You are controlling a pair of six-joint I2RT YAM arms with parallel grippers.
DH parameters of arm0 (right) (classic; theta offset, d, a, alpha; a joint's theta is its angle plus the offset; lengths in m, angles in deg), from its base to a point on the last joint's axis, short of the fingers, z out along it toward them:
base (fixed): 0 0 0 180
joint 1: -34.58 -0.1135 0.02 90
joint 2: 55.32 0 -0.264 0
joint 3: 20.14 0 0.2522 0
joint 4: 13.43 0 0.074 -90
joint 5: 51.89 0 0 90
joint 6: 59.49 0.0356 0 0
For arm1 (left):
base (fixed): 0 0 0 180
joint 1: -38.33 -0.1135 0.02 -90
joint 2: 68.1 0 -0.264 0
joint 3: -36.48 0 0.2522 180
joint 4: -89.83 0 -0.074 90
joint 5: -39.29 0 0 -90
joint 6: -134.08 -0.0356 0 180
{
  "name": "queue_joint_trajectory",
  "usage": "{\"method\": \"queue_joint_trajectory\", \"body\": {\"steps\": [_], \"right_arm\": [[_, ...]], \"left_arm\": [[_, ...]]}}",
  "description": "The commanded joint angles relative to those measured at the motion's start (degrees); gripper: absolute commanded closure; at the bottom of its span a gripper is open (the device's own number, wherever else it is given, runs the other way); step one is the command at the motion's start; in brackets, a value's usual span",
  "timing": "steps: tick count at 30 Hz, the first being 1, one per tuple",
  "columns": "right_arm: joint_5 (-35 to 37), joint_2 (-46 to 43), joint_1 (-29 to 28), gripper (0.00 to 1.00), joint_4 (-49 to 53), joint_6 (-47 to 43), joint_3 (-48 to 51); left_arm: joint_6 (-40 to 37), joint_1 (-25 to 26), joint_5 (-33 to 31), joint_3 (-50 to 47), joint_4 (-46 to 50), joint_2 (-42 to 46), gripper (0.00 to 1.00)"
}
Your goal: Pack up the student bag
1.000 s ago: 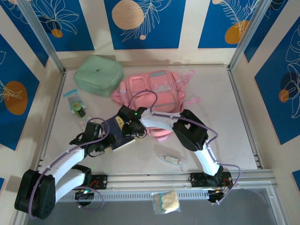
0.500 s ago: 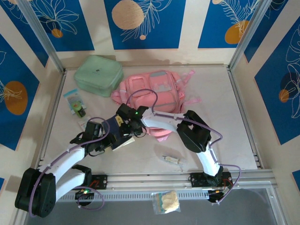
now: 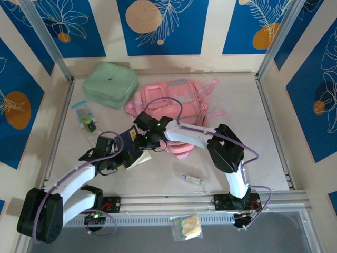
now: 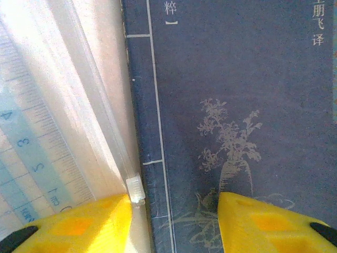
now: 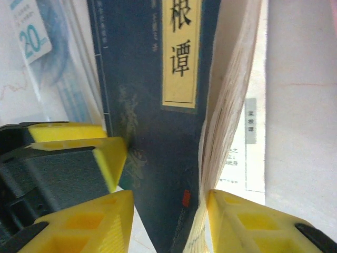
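Note:
The pink student bag lies flat at the back middle of the table. Just in front of it a dark blue book with Chinese lettering sits between both grippers. My left gripper is at the book's near-left side. In the left wrist view it is open over the book, one finger on the cover, the other beside the spine. My right gripper straddles the book's thickness. It has one finger against the page edges and a thin gap on the cover side.
A mint-green zip case lies at the back left. A ruler in a clear sleeve lies beside the book's left side. A green packet, a small bottle and a clear packet lie on the table.
My right gripper has shifted slightly toward the bag and its jaws have narrowed around the book. The left arm has stayed put.

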Motion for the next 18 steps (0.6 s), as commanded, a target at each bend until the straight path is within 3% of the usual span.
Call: {"method": "queue_joint_trajectory", "body": {"steps": [1,14,18], "right_arm": [[-2.5,0.2,-0.3,0.59,-0.5,0.8,0.2],[-3.6,2.0,-0.9,0.71,0.3,0.6,-1.3],[-2.8,1.9,-1.1,0.8,1.1,0.5,-1.6]], "left_arm": [[-0.9,0.4,-1.2,0.4,1.8,-0.4,0.52],[-0.4,0.6,-0.6,0.2,1.4,0.1,0.52],[-0.6,0.6,-0.7,0.4,1.7,0.7,0.52]]}}
